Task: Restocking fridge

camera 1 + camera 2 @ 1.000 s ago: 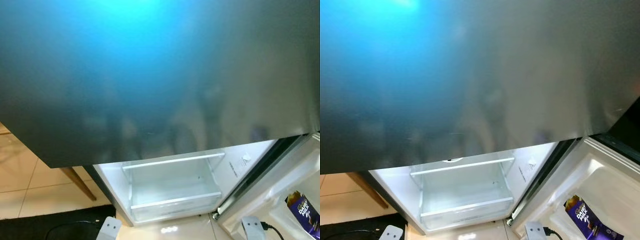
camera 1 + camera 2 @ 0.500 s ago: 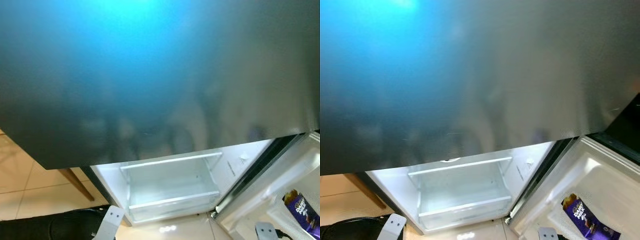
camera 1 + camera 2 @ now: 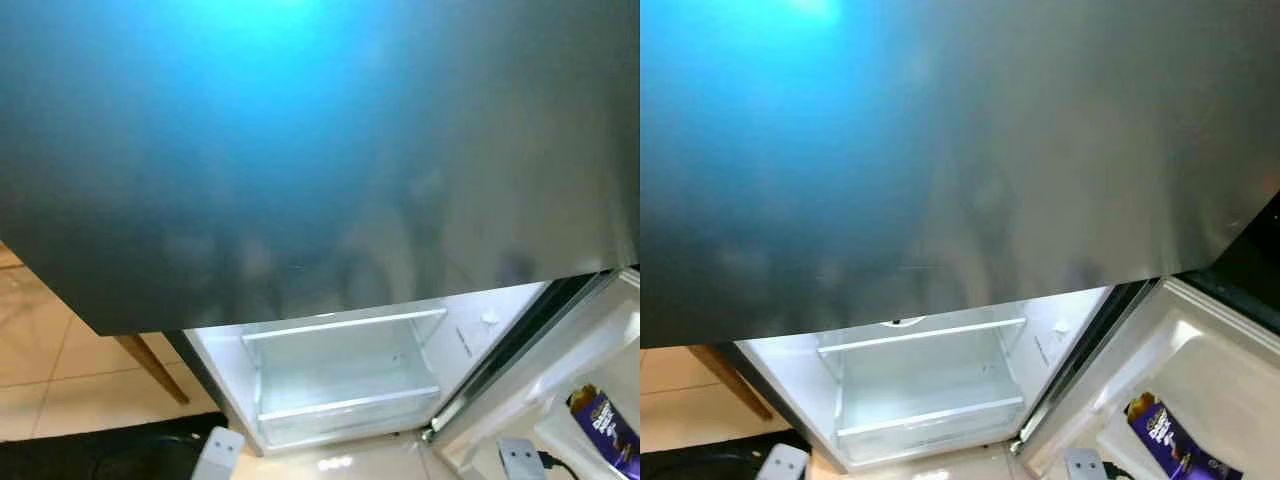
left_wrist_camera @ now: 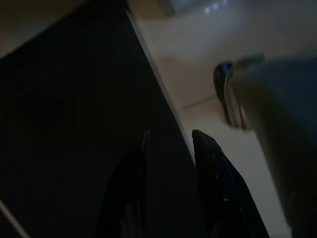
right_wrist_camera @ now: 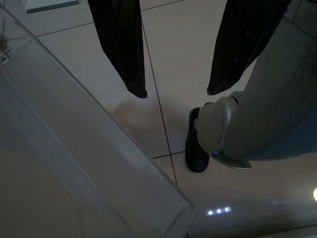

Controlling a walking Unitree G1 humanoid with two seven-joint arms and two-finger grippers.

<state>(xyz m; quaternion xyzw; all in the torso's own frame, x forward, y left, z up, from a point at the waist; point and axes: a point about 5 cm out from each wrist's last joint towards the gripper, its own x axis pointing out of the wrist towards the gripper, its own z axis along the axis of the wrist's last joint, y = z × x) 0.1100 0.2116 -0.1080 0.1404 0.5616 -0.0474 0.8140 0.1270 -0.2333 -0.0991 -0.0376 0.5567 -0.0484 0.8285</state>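
Lower fridge compartment [image 3: 345, 375] stands open, its drawer bare. Chocolate bar [image 3: 1165, 435] sits in the door shelf beside it; view barely shifted. Right gripper [image 5: 176, 91] spread wide and left gripper [image 4: 168, 144] narrowly parted, both holding nothing.

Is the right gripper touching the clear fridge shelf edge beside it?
Apart. In the right wrist view the right gripper hangs open over the floor tiles, with bare tile showing between its fingers and the shelf edge.

A black mat [image 3: 100, 452] lies on the tiled floor [image 3: 40, 360] beside a wooden leg [image 3: 152, 366]
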